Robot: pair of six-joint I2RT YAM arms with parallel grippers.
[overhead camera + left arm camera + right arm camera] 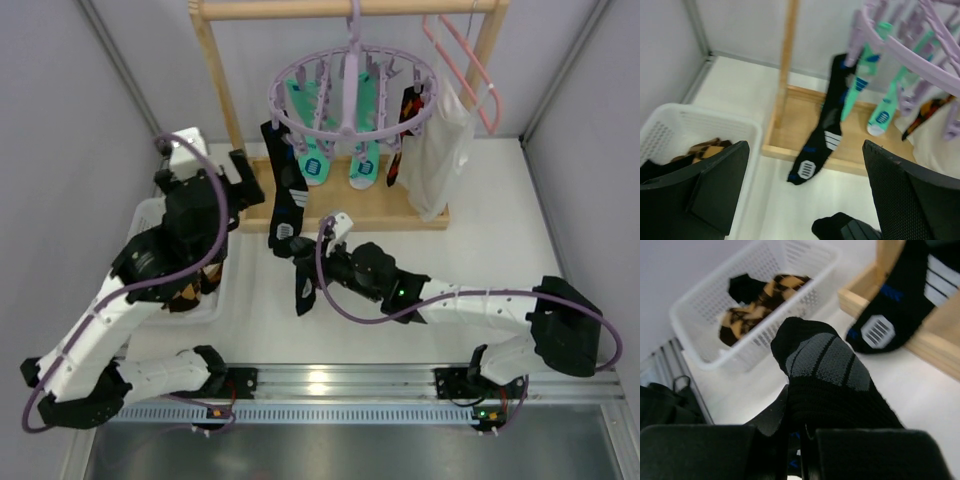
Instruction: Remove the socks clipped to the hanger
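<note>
The lavender ring hanger (352, 92) hangs from the wooden rack. Clipped to it are a black sock (283, 195), two teal socks (312, 160) and an argyle sock (405, 120). My right gripper (307, 262) is shut on a loose black sock (303, 287) and holds it over the table in front of the rack; in the right wrist view (796, 432) that sock (825, 375) drapes over the jaws. My left gripper (244, 178) is open and empty, left of the hanging black sock (822, 130); its view (805, 150) also shows the hanger (910, 55).
A white basket (700, 325) at the left holds argyle socks (760, 297) and a dark one; it also shows under my left arm (215, 300). A white cloth bag (440, 150) and a pink coat hanger (465, 65) hang at the rack's right end. Grey walls close in both sides.
</note>
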